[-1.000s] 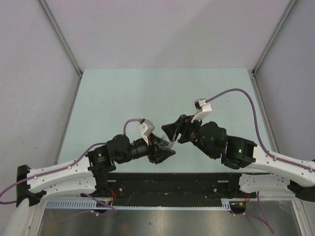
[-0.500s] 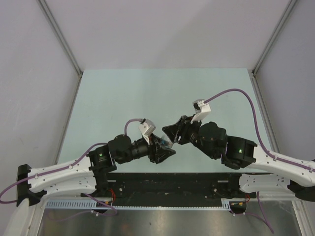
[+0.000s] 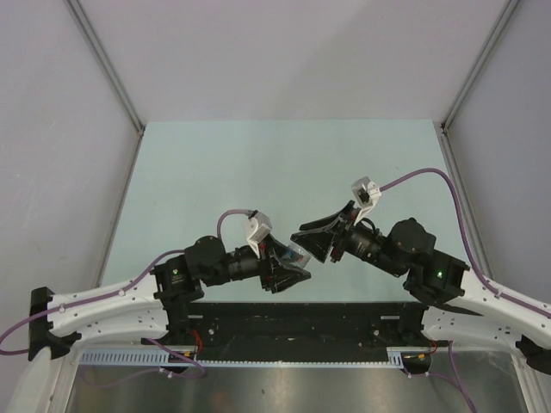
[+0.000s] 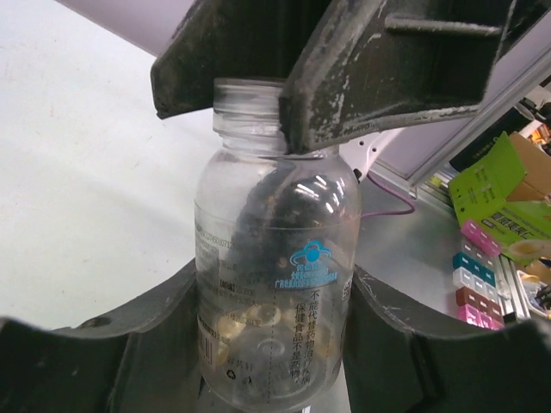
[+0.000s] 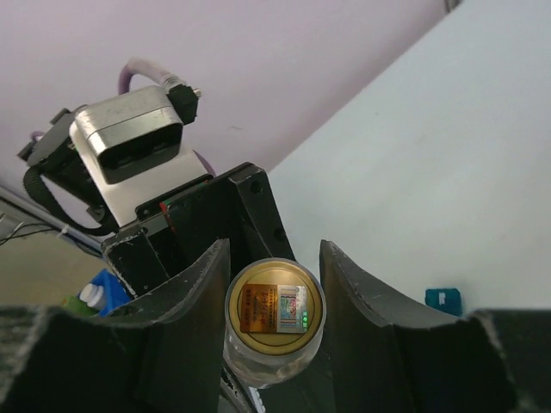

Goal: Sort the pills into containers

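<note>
Left gripper (image 4: 275,366) clamped bottle (image 4: 275,258) body. Bottle's long axis pointed into right gripper (image 5: 275,258), which was closed on cap (image 5: 275,310). Pill box (image 5: 443,301) lay apart from bottle, untouched.

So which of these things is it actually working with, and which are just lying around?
In the job: clear bottle, held by the left gripper; its gold cap, gripped by the right gripper; pale pills inside.
Lying about: small blue box on the table; green carton and stacked coloured boxes, beyond the table.

A clear labelled bottle (image 4: 271,284) — beyond it, a green carton (image 4: 491,202) and coloured boxes (image 4: 476,280).
</note>
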